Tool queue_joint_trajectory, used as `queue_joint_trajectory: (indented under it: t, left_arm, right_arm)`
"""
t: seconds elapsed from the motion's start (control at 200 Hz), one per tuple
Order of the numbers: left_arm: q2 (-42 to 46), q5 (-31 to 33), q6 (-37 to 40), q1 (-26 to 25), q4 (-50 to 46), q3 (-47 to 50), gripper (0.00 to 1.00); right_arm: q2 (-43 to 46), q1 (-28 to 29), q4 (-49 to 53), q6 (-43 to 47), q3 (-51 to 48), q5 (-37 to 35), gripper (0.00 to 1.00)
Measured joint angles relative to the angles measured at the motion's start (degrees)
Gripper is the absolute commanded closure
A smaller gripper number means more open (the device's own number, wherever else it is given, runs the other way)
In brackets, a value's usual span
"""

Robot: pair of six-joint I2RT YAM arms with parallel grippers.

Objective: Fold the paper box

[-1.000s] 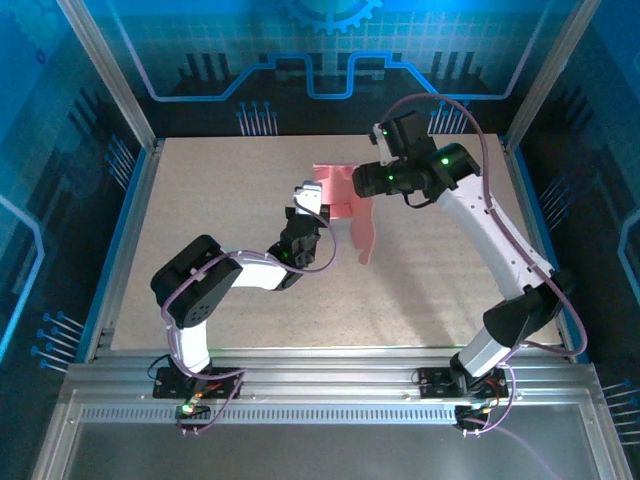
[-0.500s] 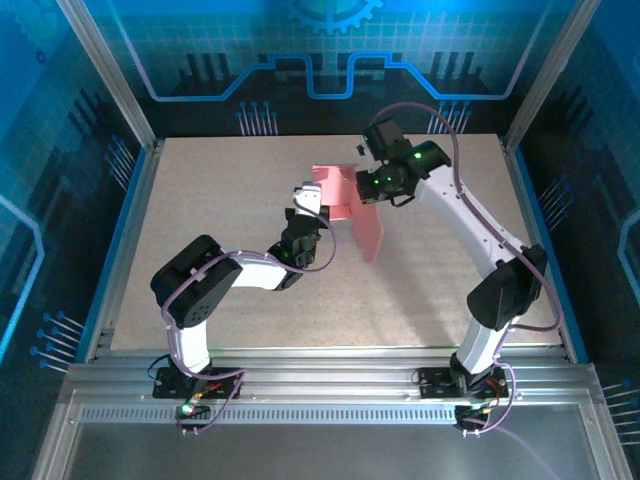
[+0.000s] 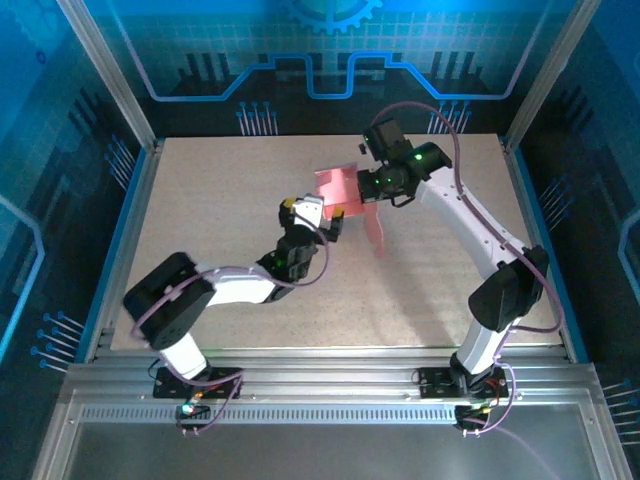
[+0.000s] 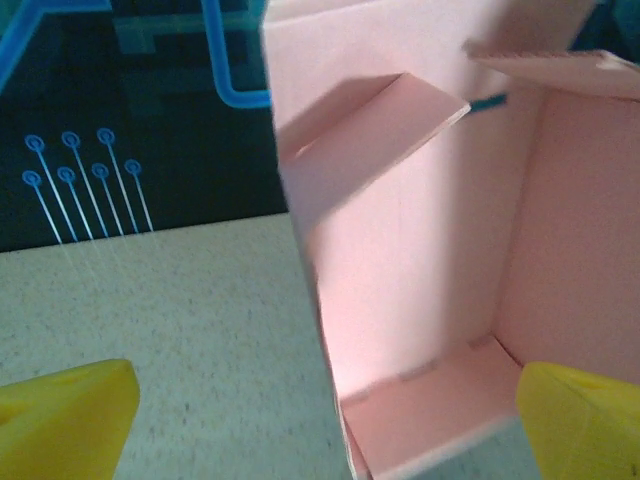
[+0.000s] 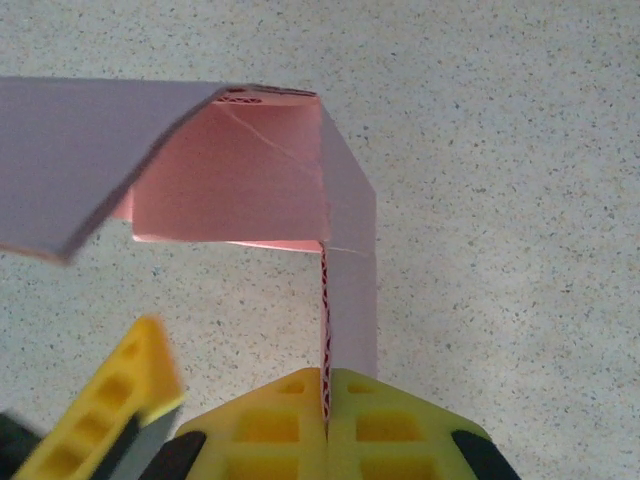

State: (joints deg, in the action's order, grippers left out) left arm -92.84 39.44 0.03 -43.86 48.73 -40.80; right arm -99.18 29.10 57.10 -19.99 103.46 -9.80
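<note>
A: Pink thin-card paper box (image 3: 345,188), partly formed, flaps loose, stands mid-table over the speckled beige tabletop (image 3: 200,200). State of the right gripper (image 5: 325,385)?

B: Yellow fingers (image 5: 385,425) pressed together, pinching one flap's edge.

A: And the left gripper (image 4: 320,430)?

B: Spread wide, a box wall between the tips; contact unclear. Box top cut off in the left wrist view.

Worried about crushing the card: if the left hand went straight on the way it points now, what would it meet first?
Most likely the paper box: its upright wall edge stands right ahead, between the open fingers of the left hand. Depth is unclear, but nothing else shows in between.
</note>
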Motion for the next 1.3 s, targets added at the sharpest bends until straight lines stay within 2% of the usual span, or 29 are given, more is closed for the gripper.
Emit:
queue_joint_trajectory:
  t: [0.17,0.3,0.415,0.59,0.79,1.126,1.236,1.301]
  left_arm:
    - [12.68,-4.90,-8.55,1.92,-14.62,3.67,0.01]
    - [18.67,-11.67,-17.27,8.94,-20.46,5.42,0.01]
    - [19.26,-17.40,-24.37,15.19,-23.63,5.99,0.01]
    - [14.47,-25.75,-33.29,19.30,-27.08,3.13,0.03]
    - [7.72,-31.43,-38.73,20.11,-27.52,-1.92,0.03]
    - [4.96,-35.56,-39.30,19.82,-27.85,-5.77,0.03]
    - [3.21,-36.74,-40.35,18.78,-27.87,-7.30,0.13]
    - [2.19,-37.70,-40.89,18.03,-27.45,-8.28,0.22]
  right_arm:
    - [0.94,-1.14,-2.34,-1.25,-4.90,1.42,1.00]
    - [0.94,-1.16,-3.26,-1.86,-8.20,2.05,0.98]
    - [0.94,-1.16,-3.30,-2.14,-9.09,2.45,0.97]
    - [0.94,-1.16,-4.04,-2.14,-9.09,2.36,0.96]
    - [0.94,-1.55,-4.42,-2.12,-9.42,2.25,0.96]
    - [0.92,-4.09,-4.63,-2.10,-12.92,-0.22,0.97]
    - [0.92,-4.28,-4.87,-2.10,-13.18,-0.20,0.97]
    - [0.92,-4.28,-5.18,-2.12,-13.40,-0.20,0.97]
